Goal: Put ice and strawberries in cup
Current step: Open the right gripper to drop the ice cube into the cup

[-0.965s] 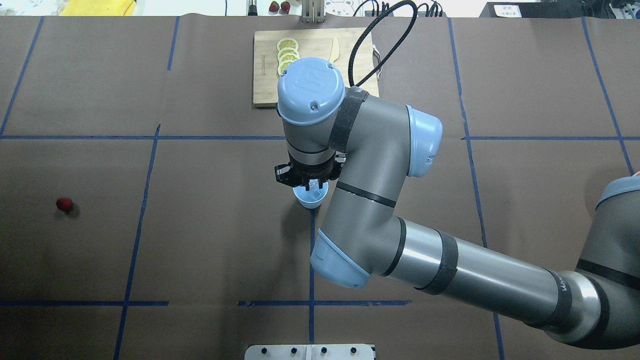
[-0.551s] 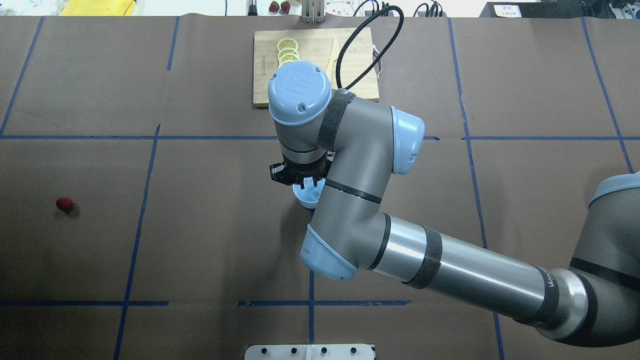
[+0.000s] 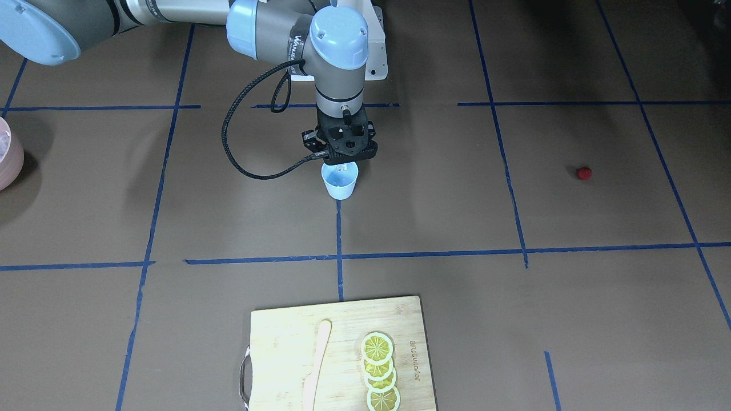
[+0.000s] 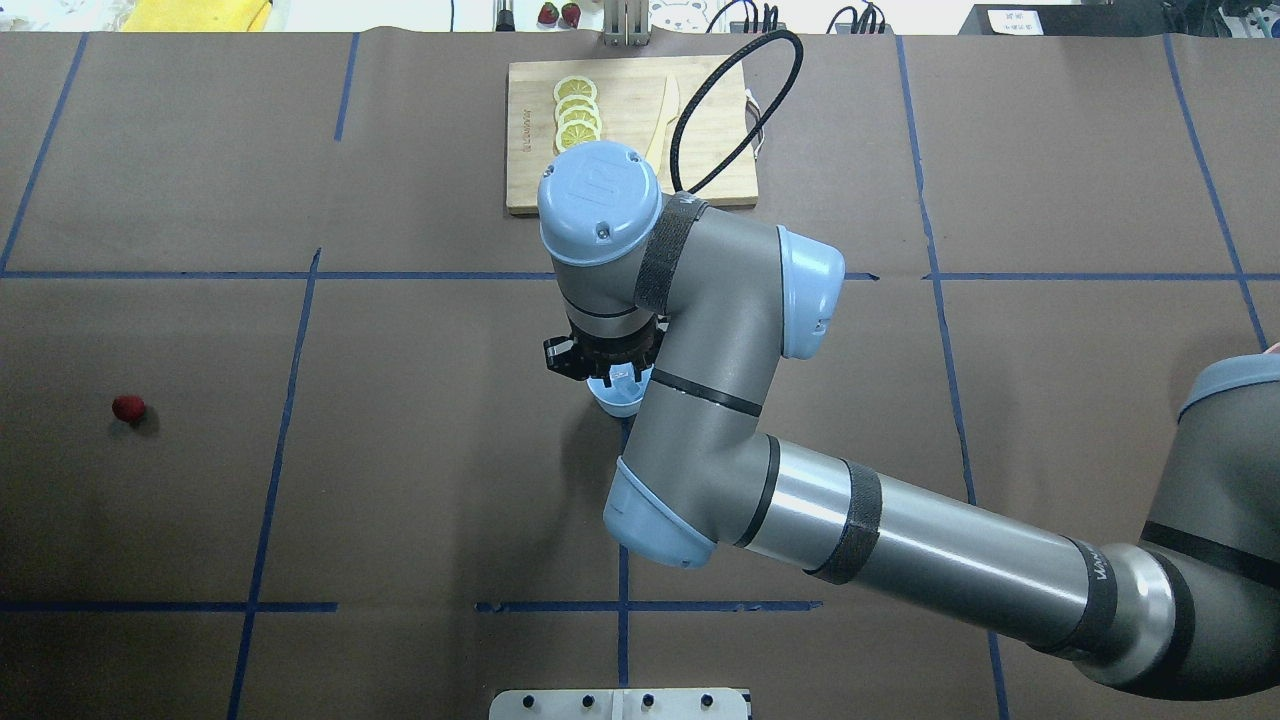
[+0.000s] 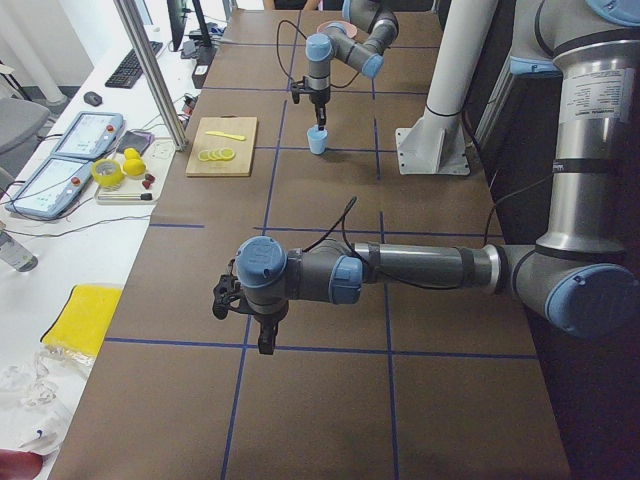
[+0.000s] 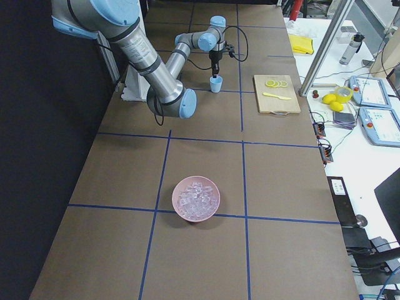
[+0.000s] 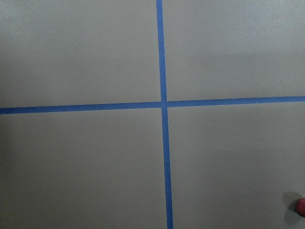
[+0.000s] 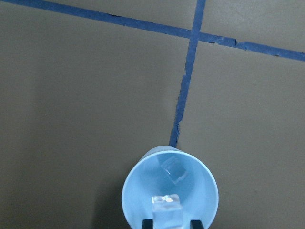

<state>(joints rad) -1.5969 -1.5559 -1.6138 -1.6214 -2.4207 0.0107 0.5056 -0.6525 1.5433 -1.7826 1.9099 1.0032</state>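
Observation:
The pale blue cup [image 3: 340, 181] stands upright mid-table; it also shows in the overhead view [image 4: 618, 400]. My right gripper [image 3: 342, 165] hangs straight above its mouth. In the right wrist view its dark fingertips [image 8: 147, 223] hold a clear ice cube [image 8: 167, 210] over the cup [image 8: 138, 191], and another ice cube [image 8: 174, 170] lies inside. The red strawberry [image 4: 128, 407] lies alone far to the left on the table, also at the left wrist view's edge [image 7: 300, 206]. My left gripper [image 5: 265, 335] shows only in the exterior left view; I cannot tell if it is open.
A pink bowl [image 6: 212, 209] full of ice cubes [image 6: 197, 199] stands toward the table's right end. A wooden cutting board [image 4: 530, 130] with lemon slices [image 4: 577, 112] and a wooden knife [image 4: 665, 115] lies at the far edge. Blue tape lines cross the brown table.
My right arm has shifted a little to the left over the cup, hiding more of it. The cup and the strawberry have not moved.

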